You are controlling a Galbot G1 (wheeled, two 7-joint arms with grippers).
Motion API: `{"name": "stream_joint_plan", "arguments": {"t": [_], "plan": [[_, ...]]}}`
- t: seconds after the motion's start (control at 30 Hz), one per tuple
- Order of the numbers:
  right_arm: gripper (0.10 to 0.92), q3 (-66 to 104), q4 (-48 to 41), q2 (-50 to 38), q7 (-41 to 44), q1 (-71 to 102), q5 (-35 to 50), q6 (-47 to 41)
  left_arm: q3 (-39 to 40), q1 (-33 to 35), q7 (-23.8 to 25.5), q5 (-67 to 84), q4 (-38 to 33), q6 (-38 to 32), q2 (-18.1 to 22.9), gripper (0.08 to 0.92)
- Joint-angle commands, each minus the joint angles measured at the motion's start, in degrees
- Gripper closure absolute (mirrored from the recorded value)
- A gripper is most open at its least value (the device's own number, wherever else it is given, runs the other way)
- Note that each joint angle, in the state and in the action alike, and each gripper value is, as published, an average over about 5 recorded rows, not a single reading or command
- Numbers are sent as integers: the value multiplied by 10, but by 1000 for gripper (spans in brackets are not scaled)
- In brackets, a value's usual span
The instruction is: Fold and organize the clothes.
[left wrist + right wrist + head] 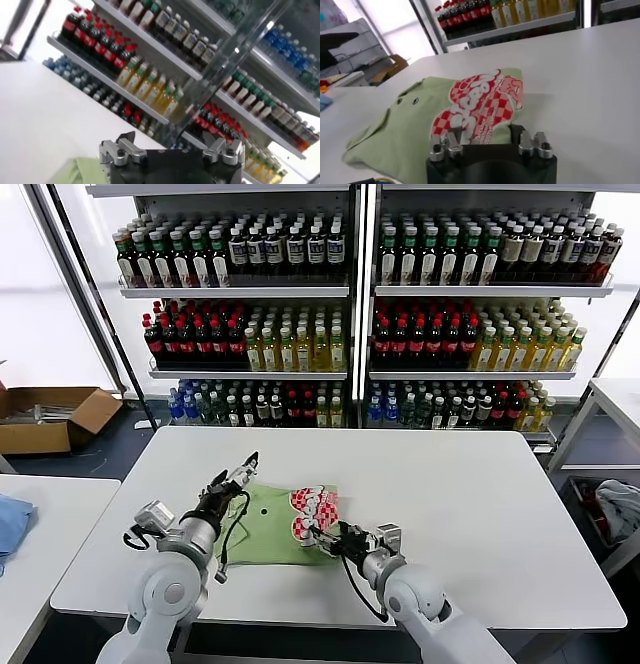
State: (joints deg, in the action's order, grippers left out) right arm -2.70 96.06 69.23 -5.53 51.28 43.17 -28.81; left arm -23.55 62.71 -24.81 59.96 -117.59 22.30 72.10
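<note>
The light green polo shirt (275, 524) lay folded and flat on the white table before me, near its front edge. Its red-and-white checked chest print faced up, small dark buttons showing beside the collar.

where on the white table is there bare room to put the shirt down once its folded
Bare room: the table from the shirt out to its right edge, and the far strip toward the bottle shelves. Crowded: the near middle, where the left gripper and right gripper flank the shirt.
</note>
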Motion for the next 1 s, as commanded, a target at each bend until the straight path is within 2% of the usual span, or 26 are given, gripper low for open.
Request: {"name": "stream_joint_plan", "arguments": {"t": [0.03, 0.43, 0.57, 0.67, 0.77, 0.9, 1.0], "plan": [[475, -30, -18, -14, -5, -49, 11, -15, -37, 17, 7, 2, -21, -4, -19, 177], [821, 119, 76, -185, 92, 90, -14, 17, -47, 16, 5, 8, -14, -2, -17, 177], [897, 161, 81, -249, 111, 135, -17, 42, -44, 17, 5, 8, -13, 1, -19, 177], [902, 171, 77, -254, 100, 144, -35, 68, -40, 13, 4, 5, -5, 0, -12, 177], [889, 171, 83, -224, 72, 142, -58, 93, -37, 9, 5, 1, 4, -3, -3, 177], [802, 181, 106, -194, 49, 155, -88, 119, -35, 17, 14, -11, -1, -3, -3, 177], [715, 215, 138, -184, 53, 191, -113, 134, -36, 30, 40, -61, -9, -6, -9, 177]]}}
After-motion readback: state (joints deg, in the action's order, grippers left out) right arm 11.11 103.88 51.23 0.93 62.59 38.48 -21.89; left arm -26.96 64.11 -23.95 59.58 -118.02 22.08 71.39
